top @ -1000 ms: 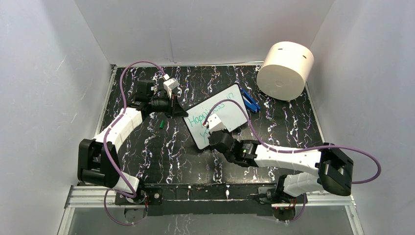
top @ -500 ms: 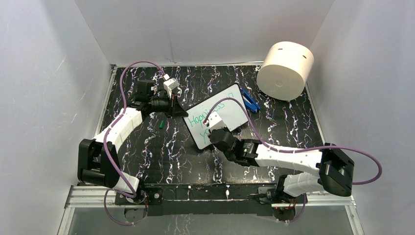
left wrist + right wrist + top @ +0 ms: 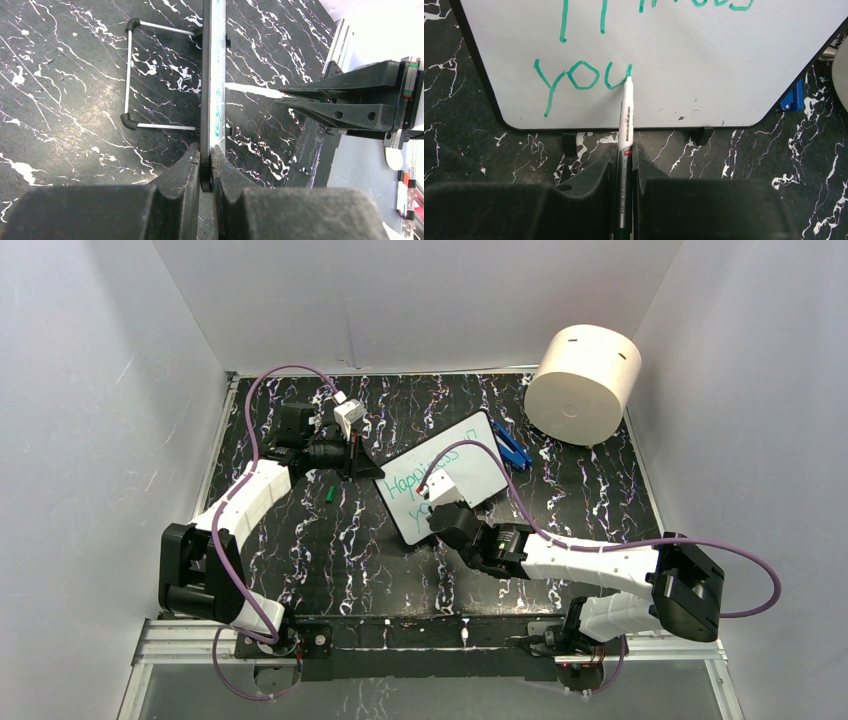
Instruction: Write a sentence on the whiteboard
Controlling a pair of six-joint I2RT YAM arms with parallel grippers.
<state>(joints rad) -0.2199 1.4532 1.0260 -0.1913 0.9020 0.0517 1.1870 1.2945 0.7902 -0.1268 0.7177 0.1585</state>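
Now, the sentence (image 3: 579,80) runs in teal across the whiteboard (image 3: 704,60). In the right wrist view the lower line reads "you" at left of centre, and the upper line is cut off by the top edge. From above, "Happiness" is just readable, and the board sits slanted at mid-frame.

My right gripper (image 3: 623,150) is clamped on a white marker (image 3: 626,115) at bottom centre. The marker points straight up the frame, its tip touching the board at the tail of the "u".

My left gripper (image 3: 206,150) pinches the board's black rim. In the left wrist view the board appears edge-on, as a narrow strip running up the middle. A wire stand (image 3: 127,70) sits to its left, and the marker tip meets its right face.

Outward on the black marbled table (image 3: 350,540):
- A blue object (image 3: 512,448) lies just right of the board.
- A cream cylinder (image 3: 583,383) is at upper right.
- A small green piece (image 3: 328,494) lies left of the board.
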